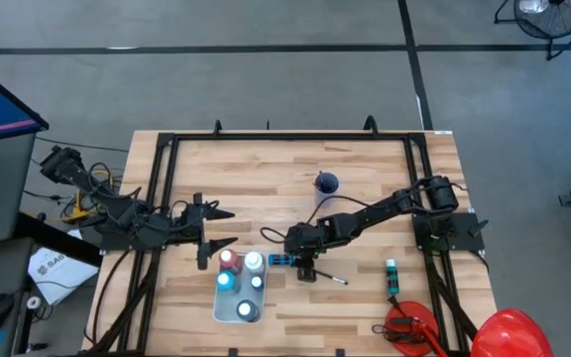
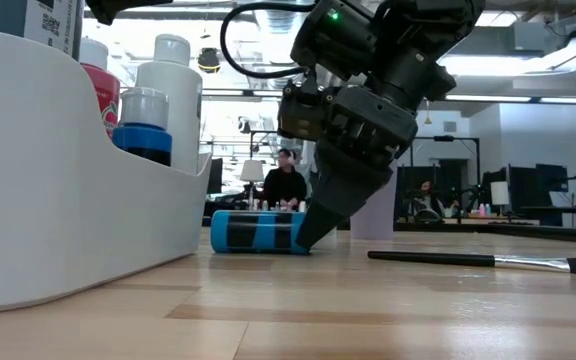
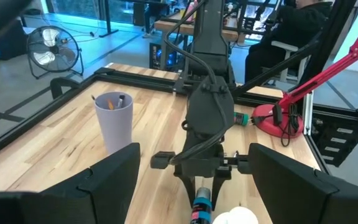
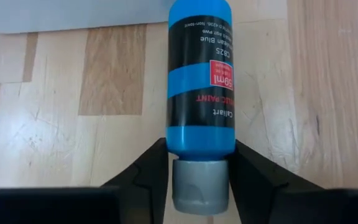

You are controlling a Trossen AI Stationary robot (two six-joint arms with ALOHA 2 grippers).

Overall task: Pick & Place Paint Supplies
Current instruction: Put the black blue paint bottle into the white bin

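1. The left gripper hovers just left of the white tray, fingers spread wide, holding nothing.
2. The blue paint bottle lies flat just right of the tray.
3. The right gripper straddles the bottle's cap end, fingers touching both sides.

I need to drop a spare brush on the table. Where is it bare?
Bare wood lies along the far edge behind the cup, and at the left front corner. Crowded: the middle, around the white tray, the blue bottle and the right gripper.
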